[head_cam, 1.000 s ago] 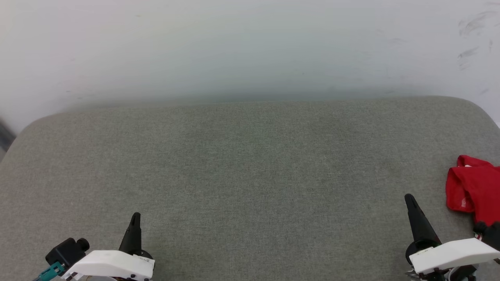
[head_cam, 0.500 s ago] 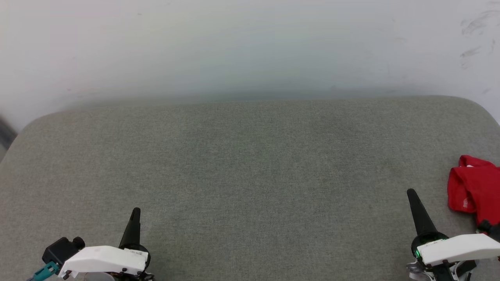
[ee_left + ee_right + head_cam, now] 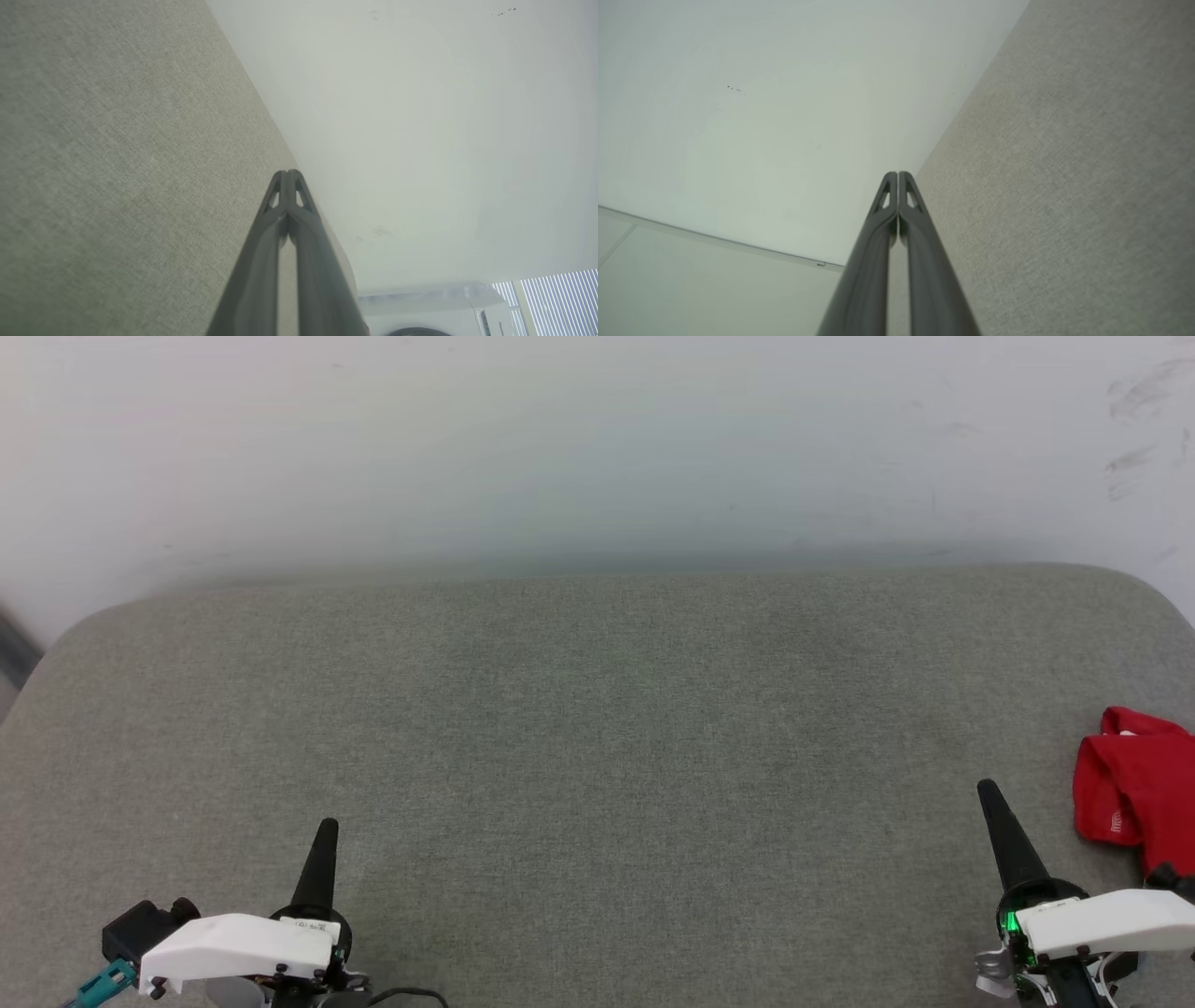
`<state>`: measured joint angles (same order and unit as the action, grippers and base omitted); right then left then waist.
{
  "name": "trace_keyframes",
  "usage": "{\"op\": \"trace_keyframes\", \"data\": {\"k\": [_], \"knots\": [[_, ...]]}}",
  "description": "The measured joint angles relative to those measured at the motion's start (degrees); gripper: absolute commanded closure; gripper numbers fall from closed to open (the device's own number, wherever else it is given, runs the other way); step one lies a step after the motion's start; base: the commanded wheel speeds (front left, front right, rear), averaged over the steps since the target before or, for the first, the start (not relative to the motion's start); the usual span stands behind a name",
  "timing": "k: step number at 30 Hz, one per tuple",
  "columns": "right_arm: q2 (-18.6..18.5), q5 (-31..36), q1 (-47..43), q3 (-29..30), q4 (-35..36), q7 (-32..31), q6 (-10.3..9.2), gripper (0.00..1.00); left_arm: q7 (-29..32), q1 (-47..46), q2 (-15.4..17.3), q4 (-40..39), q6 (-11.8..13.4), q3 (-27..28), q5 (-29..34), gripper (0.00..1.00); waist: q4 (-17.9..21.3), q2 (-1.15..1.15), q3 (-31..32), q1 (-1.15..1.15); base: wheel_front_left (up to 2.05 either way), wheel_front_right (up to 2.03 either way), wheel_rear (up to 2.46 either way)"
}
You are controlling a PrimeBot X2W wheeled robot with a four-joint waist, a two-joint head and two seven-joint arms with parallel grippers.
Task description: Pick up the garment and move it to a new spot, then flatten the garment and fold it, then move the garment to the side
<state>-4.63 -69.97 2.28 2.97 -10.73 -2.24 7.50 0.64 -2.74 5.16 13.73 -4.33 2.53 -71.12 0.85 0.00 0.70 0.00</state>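
Red garment sits at the far R edge of the surface. It's a compact bundle, partly cut off by the frame edge, so I can't tell if it's neatly folded or just bunched. That fits either a shirt waiting for pickup or one already folded & parked aside.

L jaws & R jaws are both clenched, tips pressed together w/ nothing in them. R jaws are near the cloth but apart from it.

Handling, my guess: light, limp knit w/ no stiffness. It'll sag & unfurl when lifted, and isn't likely to slip. For any grab, I'd pinch the doubled hem on its L edge, deep enough to catch all layers rather than one ply.
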Motion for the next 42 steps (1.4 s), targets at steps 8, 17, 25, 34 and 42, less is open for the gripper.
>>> {"op": "trace_keyframes", "data": {"k": [8, 17, 25, 34, 42], "knots": [[0.20, -4.21, 0.52, 0.42, -0.57, -0.68, 0.00, 1.00, 1.08, -0.48, -0.38, 0.10, -0.52, 0.75, -3.87, 1.00, -0.13, 0.00, -0.13, 0.00, 0.00, 0.00, 0.00], [0.38, -8.60, 1.24, 0.93, -1.19, -1.35, 0.00, 1.00, 2.23, -1.15, -0.74, 0.14, -1.21, 1.53, -7.89, 1.00, -0.28, 0.00, -0.28, 0.00, 0.00, 0.00, 0.00], [0.56, -12.24, 1.86, 1.40, -1.72, -1.86, 0.00, 1.00, 3.19, -1.51, -1.21, 0.20, -1.71, 2.09, -11.23, 1.00, -0.41, 0.00, -0.42, 0.00, 0.00, 0.00, 0.00], [0.74, -16.02, 2.50, 1.88, -2.26, -2.44, 0.00, 1.00, 4.17, -2.24, -1.65, 0.24, -2.22, 2.86, -14.72, 1.00, -0.56, 0.00, -0.57, 0.00, 0.00, 0.00, 0.00], [0.88, -19.15, 2.76, 2.24, -2.70, -2.92, 0.00, 1.00, 4.86, -2.57, -1.92, 0.27, -2.56, 3.37, -17.63, 1.00, -0.68, 0.00, -0.71, -0.01, 0.00, 0.00, 0.00]]}}
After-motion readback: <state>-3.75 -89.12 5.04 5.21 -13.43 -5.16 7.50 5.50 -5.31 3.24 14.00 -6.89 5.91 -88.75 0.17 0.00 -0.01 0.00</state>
